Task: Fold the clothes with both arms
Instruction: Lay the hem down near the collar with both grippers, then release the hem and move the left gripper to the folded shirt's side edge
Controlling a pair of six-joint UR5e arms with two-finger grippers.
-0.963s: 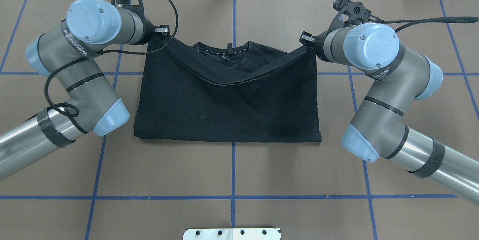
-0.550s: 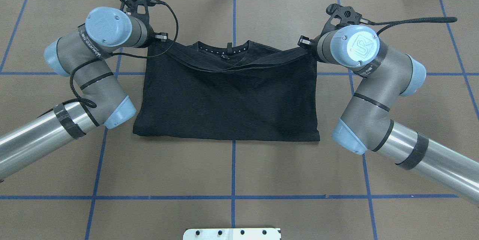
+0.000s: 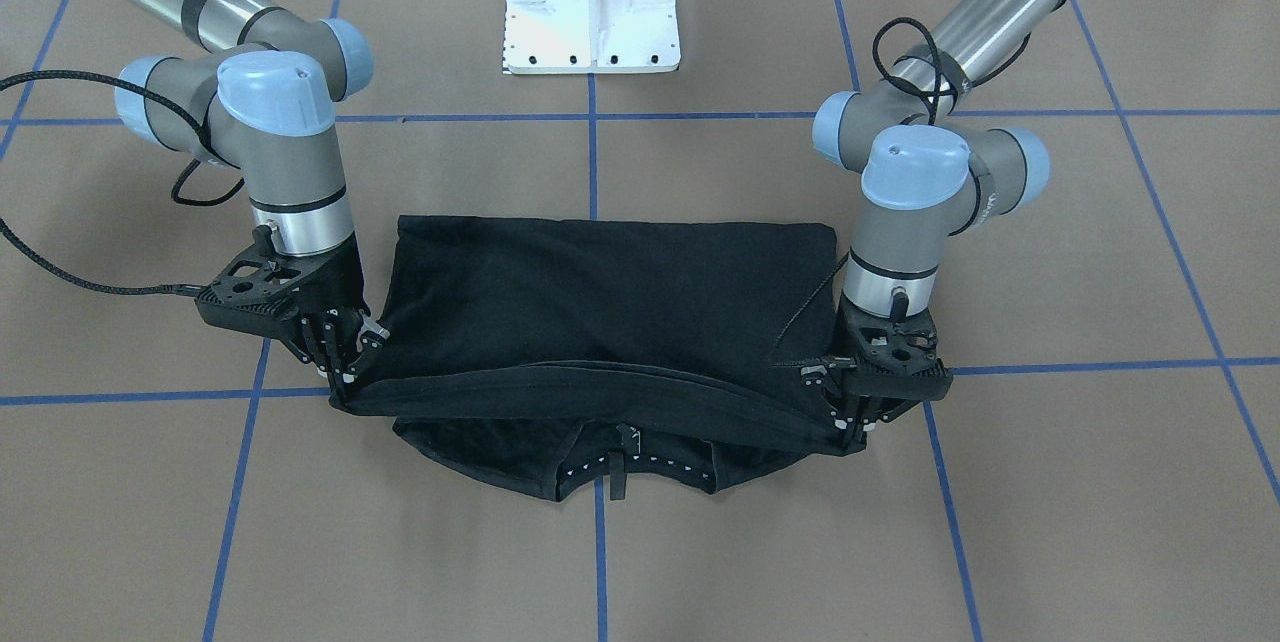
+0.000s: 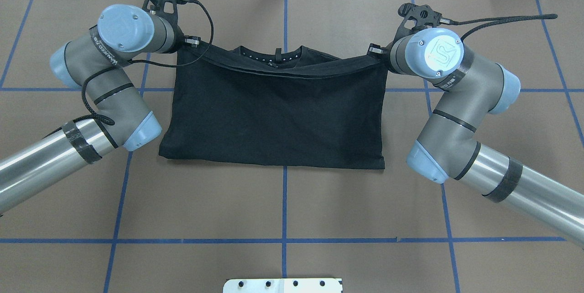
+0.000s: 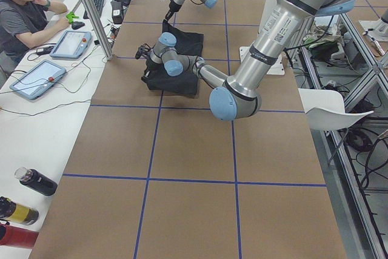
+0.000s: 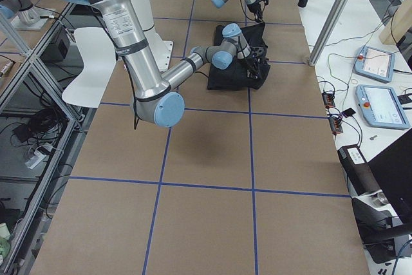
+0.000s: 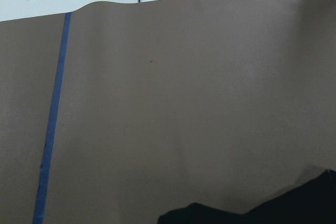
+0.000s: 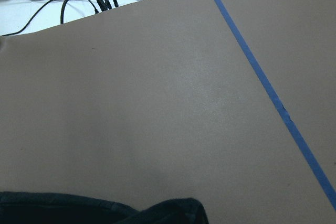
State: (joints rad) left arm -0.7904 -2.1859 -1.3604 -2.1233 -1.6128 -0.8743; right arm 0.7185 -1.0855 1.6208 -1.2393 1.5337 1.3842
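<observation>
On the far half of the table (image 4: 283,211), across its middle blue tape line (image 4: 284,201), the black T-shirt (image 4: 273,119) lies folded in two, and both arms hold its upper layer. Compared with one second ago, the carried hem (image 4: 296,70) has changed much. Then it hung in a deep V over the middle of the cloth; now it is pulled almost straight and sits just beside the collar (image 4: 264,59). I judge that the fold of the bottom half over the top half is nearly finished, and only laying down and letting go remain. The left gripper (image 3: 845,417) pinches one hem corner, its fingers pressed together on the cloth, and the right gripper (image 3: 350,367) pinches the other corner the same way. The collar points away from the robot, toward the operators' side, and the fold line is on the robot's side. The long axis of the folded shape runs from left to right across the table.
</observation>
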